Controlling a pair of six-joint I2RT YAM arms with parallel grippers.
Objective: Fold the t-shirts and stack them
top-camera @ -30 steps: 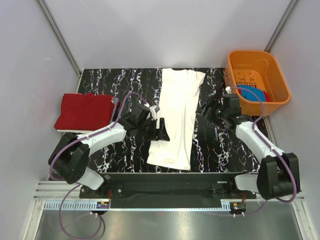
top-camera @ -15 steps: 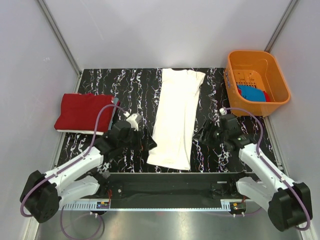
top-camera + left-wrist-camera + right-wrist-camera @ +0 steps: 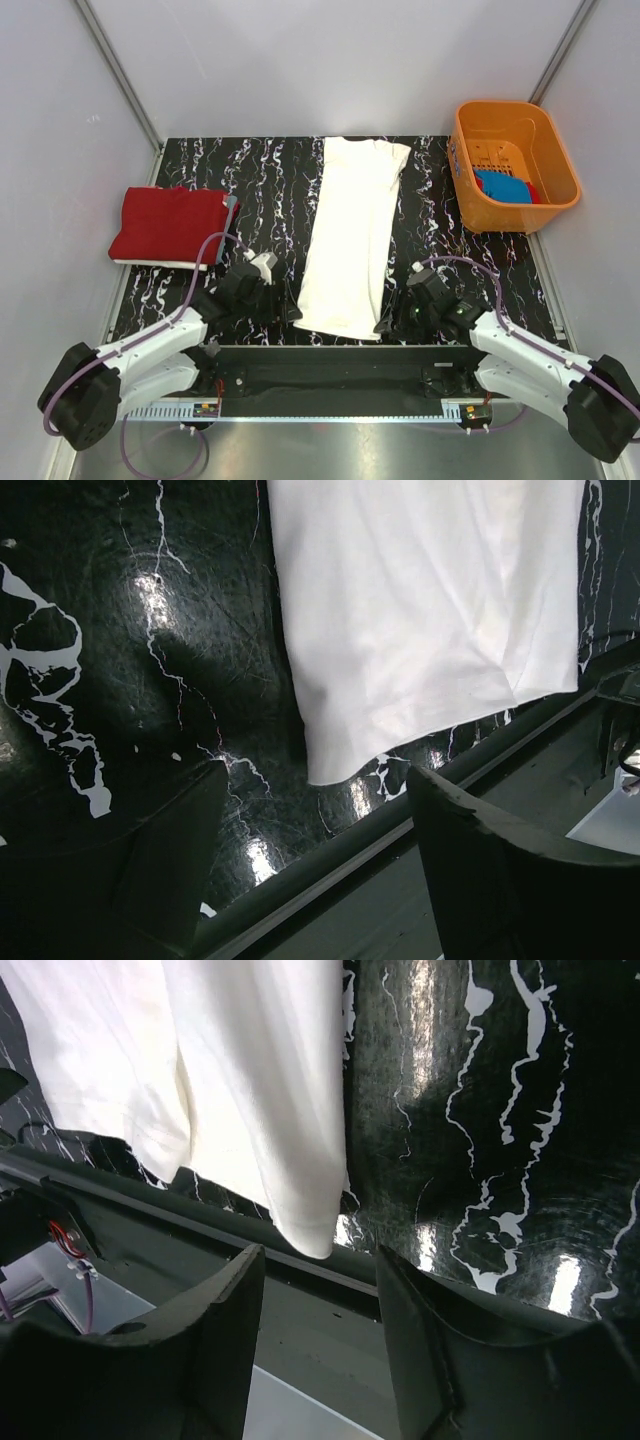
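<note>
- Arms have both come back to the near edge of the table [image 3: 250, 180]. A second ago the left one was at the middle of the white tee's left side, and the right one was up beside the basket [image 3: 503, 104].
- Left gripper [image 3: 287, 312] is now at the near left corner of the white tee [image 3: 352, 230]. Its jaws are released and wide, with the cloth corner between their tips.
- Right gripper [image 3: 390, 323] is now at the near right corner. Its fingers are apart and the cloth corner lies just in front of the gap, not pinched.
- The white tee lies as a long narrow strip from the far edge to the near edge. Its near left part, a little rumpled before, is now flat.
- The red tee [image 3: 168, 222] rests folded at the left side, in the same place as before.
- The basket stands at the far right corner. Inside lies the blue tee [image 3: 503, 187], with a bit of red cloth [image 3: 533, 192] beside it.
</note>
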